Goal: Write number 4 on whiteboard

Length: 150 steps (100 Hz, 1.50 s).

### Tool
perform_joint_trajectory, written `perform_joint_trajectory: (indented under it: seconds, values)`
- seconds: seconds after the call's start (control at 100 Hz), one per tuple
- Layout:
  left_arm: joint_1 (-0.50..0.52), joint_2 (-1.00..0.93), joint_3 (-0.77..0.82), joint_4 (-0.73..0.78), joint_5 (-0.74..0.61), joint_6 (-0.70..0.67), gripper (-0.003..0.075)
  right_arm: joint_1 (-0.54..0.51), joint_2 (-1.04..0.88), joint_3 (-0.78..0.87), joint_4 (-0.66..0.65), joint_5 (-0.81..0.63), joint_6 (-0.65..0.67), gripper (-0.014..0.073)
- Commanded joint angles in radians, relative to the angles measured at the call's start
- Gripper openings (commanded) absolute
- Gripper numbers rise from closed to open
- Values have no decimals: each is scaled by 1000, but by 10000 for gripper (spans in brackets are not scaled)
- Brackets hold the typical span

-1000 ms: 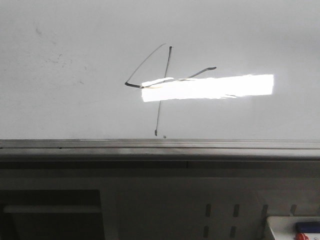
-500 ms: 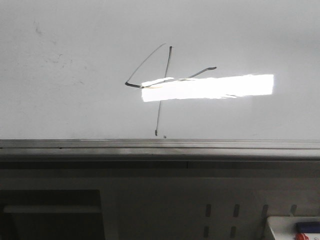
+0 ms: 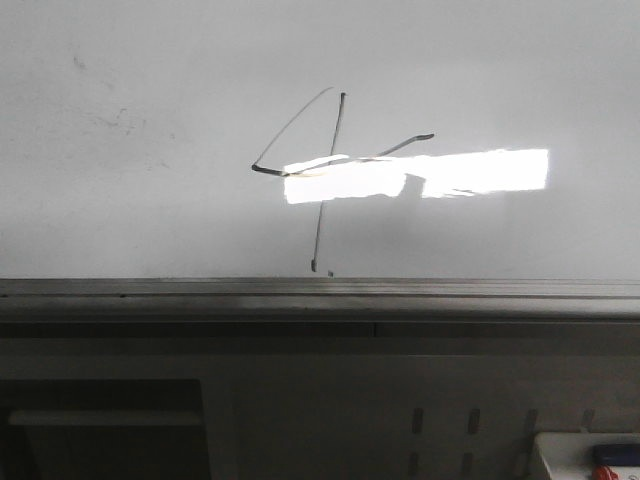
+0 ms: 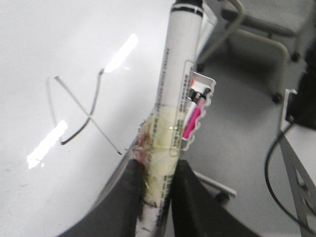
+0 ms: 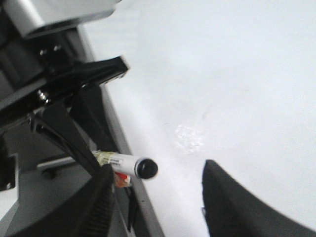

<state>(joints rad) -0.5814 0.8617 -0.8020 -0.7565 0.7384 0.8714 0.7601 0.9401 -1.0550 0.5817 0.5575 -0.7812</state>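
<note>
The whiteboard (image 3: 150, 200) fills the upper front view above its grey edge rail (image 3: 300, 290). The number 4 (image 3: 318, 225) is drawn on it in thin dark strokes, with a bright glare strip across its crossbar. It also shows in the left wrist view (image 4: 89, 116). My left gripper (image 4: 157, 197) is shut on a white marker (image 4: 177, 89) wrapped in yellowish tape, held off the whiteboard (image 4: 59, 44) by its edge. My right gripper (image 5: 158, 207) is open and empty over the whiteboard (image 5: 237, 74), near the marker's black end (image 5: 147, 169). Neither gripper shows in the front view.
A grey perforated panel (image 3: 450, 420) lies below the rail. A white tray (image 3: 585, 460) with coloured markers sits at the bottom right, and it also shows in the left wrist view (image 4: 197, 113). A chair (image 4: 256, 29) and a black cable (image 4: 276, 173) are beside the board.
A small shadow now cuts into the middle of the glare strip on the whiteboard. The drawn 4 is unchanged.
</note>
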Motion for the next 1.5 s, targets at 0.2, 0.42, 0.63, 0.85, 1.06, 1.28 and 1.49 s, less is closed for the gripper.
perform_joint_trajectory:
  seconds: [0.2,0.42,0.63,0.85,1.06,1.28,1.49]
  values:
    - [-8,46,223,-356,-610,-81,-20,-213,-220,103,23,-59,74,-56]
    - [-8,146,228,-367,-709,-79,-20,-220,-280,220,23,-68,106,-55]
    - [-71,206,197,-356,-778,-77,-20,-220,-280,252,34,-86,110,-55]
    - [-206,263,151,-338,-957,-77,-20,-220,-280,252,45,-104,110,-55]
    - [-226,325,151,-416,-990,-84,-20,-220,-280,252,68,-102,110,-55]
    - [-226,373,151,-438,-1015,-84,-20,-220,-280,252,69,-93,110,-55]
    - [-226,390,151,-438,-1015,-84,-18,-220,-280,252,69,-63,110,-55]
